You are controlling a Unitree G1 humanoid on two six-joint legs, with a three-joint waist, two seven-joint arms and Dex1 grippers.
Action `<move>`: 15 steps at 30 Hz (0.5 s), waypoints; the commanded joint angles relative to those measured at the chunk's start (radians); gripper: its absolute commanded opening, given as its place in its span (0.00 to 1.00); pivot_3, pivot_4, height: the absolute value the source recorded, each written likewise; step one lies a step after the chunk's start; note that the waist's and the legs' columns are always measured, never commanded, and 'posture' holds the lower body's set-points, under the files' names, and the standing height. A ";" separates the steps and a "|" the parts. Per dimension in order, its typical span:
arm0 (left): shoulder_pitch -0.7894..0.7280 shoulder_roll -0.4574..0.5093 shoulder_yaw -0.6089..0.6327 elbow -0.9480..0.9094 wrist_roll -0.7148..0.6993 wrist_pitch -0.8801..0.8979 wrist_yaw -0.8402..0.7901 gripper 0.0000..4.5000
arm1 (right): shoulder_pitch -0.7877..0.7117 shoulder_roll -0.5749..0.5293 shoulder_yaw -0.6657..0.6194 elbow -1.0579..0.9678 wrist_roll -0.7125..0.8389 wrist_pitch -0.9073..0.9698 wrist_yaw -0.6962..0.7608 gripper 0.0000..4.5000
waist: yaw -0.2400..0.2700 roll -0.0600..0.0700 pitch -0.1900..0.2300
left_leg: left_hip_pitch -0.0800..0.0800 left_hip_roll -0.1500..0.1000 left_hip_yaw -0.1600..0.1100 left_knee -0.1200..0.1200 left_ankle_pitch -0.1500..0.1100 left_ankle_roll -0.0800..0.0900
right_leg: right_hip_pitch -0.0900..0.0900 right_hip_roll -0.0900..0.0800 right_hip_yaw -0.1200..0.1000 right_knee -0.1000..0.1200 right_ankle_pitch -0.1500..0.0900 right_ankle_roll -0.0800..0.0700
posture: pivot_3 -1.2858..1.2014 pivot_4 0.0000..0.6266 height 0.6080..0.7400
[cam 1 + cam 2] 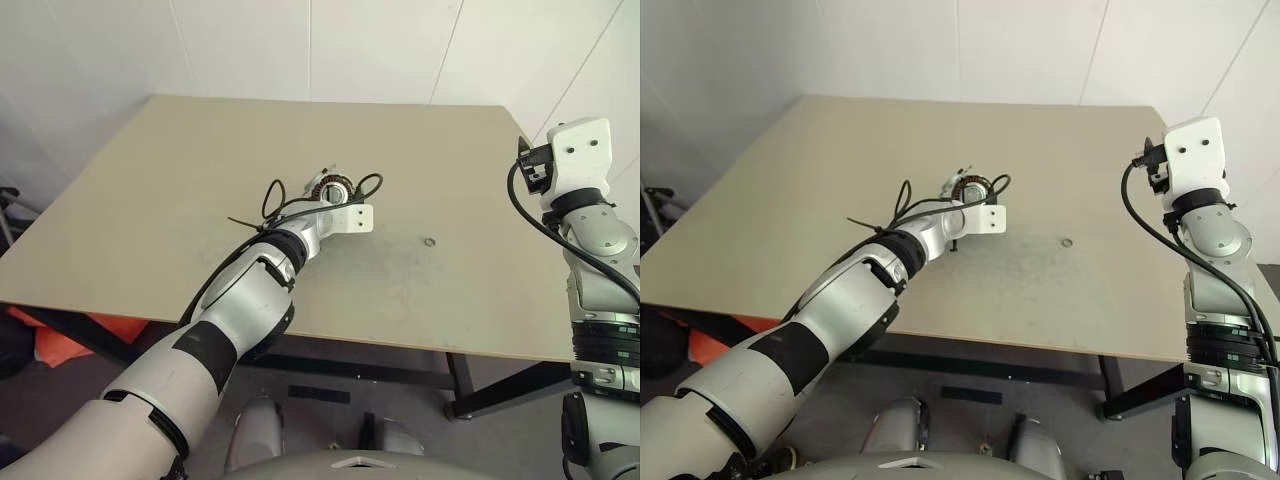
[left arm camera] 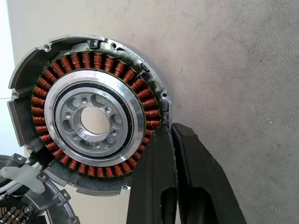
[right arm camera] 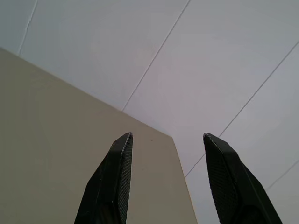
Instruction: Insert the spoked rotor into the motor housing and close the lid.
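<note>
We see the left gripper point(image 2: 172, 133) clenched on the rim of the motor housing point(image 2: 88, 114); the right gripper point(image 3: 167, 140) is released, well apart from it.

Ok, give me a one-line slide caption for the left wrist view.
Left gripper, fingers shut, pressed at the rim of the motor housing with copper windings and silver hub exposed.

A tan table point(image 1: 150, 200) stands against white panelled walls point(image 1: 250, 45), something orange point(image 1: 60, 340), perhaps fabric, beneath.
</note>
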 commanded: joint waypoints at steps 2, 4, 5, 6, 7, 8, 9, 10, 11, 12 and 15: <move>-0.044 -0.022 -0.005 -0.017 0.007 -0.050 -0.008 0.01 | -0.042 -0.011 -0.003 0.008 -0.007 -0.024 -0.001 0.59 | 0.001 0.000 0.000 | 0.000 -0.001 0.000 0.000 0.000 0.001 | 0.000 -0.001 0.000 0.000 0.000 0.000 | 0.52 0.00 1.00; -0.051 -0.027 -0.004 -0.019 0.004 -0.063 -0.012 0.01 | -0.049 -0.008 0.001 0.019 -0.009 -0.029 0.000 0.59 | 0.001 0.000 0.000 | -0.001 -0.002 0.000 0.000 0.000 0.001 | 0.000 -0.002 0.000 0.000 0.000 0.000 | 0.52 0.00 1.00; -0.054 -0.029 -0.002 -0.020 0.003 -0.067 -0.014 0.01 | -0.051 -0.007 0.003 0.023 -0.010 -0.032 0.000 0.59 | 0.001 0.000 0.000 | -0.001 -0.002 0.000 0.000 0.000 0.002 | 0.000 -0.002 0.000 0.000 0.000 0.000 | 0.52 0.00 1.00; -0.058 -0.031 0.000 -0.021 0.001 -0.071 -0.014 0.01 | -0.054 -0.006 0.005 0.029 -0.011 -0.036 0.001 0.59 | 0.001 0.000 0.000 | -0.001 -0.003 0.000 0.000 0.000 0.003 | 0.000 -0.003 0.000 0.000 0.000 0.001 | 0.52 0.00 1.00; -0.061 -0.033 0.001 -0.021 0.001 -0.076 -0.014 0.01 | -0.057 -0.005 0.007 0.035 -0.012 -0.039 0.001 0.59 | 0.001 0.000 0.000 | -0.001 -0.005 0.000 0.000 0.000 0.004 | 0.000 -0.004 0.000 0.000 0.000 0.001 | 0.52 0.00 1.00; -0.064 -0.036 0.002 -0.022 0.000 -0.083 -0.016 0.01 | -0.060 -0.005 0.009 0.041 -0.012 -0.042 0.002 0.59 | 0.001 0.000 0.000 | -0.002 -0.005 0.000 0.000 0.000 0.005 | 0.000 -0.005 0.000 0.000 -0.001 0.001 | 0.52 0.00 1.00; -0.068 -0.039 0.003 -0.024 -0.001 -0.089 -0.017 0.01 | -0.063 -0.006 0.010 0.047 -0.012 -0.045 0.002 0.59 | 0.001 0.000 0.000 | -0.002 -0.006 0.000 0.000 0.000 0.006 | 0.000 -0.005 0.000 0.000 -0.001 0.001 | 0.52 0.00 1.00; -0.071 -0.042 0.003 -0.025 -0.003 -0.097 -0.019 0.01 | -0.066 -0.006 0.012 0.052 -0.012 -0.048 0.002 0.59 | 0.000 0.000 0.000 | -0.002 -0.007 0.000 0.000 0.000 0.006 | 0.000 -0.006 0.000 0.000 -0.001 0.001 | 0.52 0.00 1.00; -0.076 -0.046 0.007 -0.026 -0.007 -0.104 -0.022 0.01 | -0.068 -0.006 0.014 0.056 -0.013 -0.051 0.002 0.59 | 0.000 0.000 0.000 | -0.002 -0.008 0.000 0.000 0.000 0.006 | 0.000 -0.007 0.000 0.000 -0.001 0.001 | 0.52 0.00 1.00; -0.080 -0.051 0.009 -0.028 -0.010 -0.114 -0.026 0.01 | -0.071 -0.006 0.016 0.061 -0.014 -0.053 0.002 0.59 | -0.001 0.000 0.000 | -0.002 -0.008 0.000 0.000 0.000 0.007 | 0.000 -0.007 0.000 0.000 -0.001 0.001 | 0.52 0.00 1.00; -0.096 -0.064 0.017 -0.033 -0.026 -0.137 -0.048 0.01 | -0.077 -0.007 0.019 0.072 -0.017 -0.062 0.003 0.59 | -0.001 0.000 0.001 | -0.003 -0.008 0.000 0.000 0.000 0.007 | -0.001 -0.007 0.000 0.000 -0.001 0.001 | 0.52 0.00 1.00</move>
